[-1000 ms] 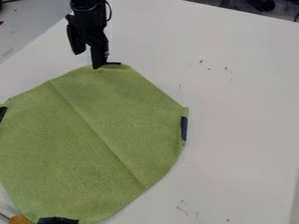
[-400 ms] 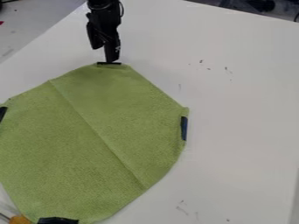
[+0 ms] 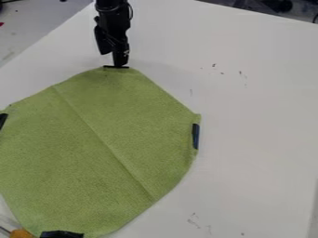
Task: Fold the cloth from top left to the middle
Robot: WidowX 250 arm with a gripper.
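White tabletop (image 3: 255, 135) fills the right of the frame. In the upper left, the black tool (image 3: 113, 60) hangs upright at the top edge of the green cloth (image 3: 87, 139), beside a dark strip (image 3: 116, 67); whether it is clenched or released, I cannot tell. The cloth lies flat across the left and centre. A shallow bite could slip off the rim, while pressing too hard might drag or bunch it.

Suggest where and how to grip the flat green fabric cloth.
Pinch the small black strip at the top edge of the green cloth, coming from the far side, where the black gripper hangs. The cloth lies flat; the strip juts slightly past its edge, likely giving purchase.
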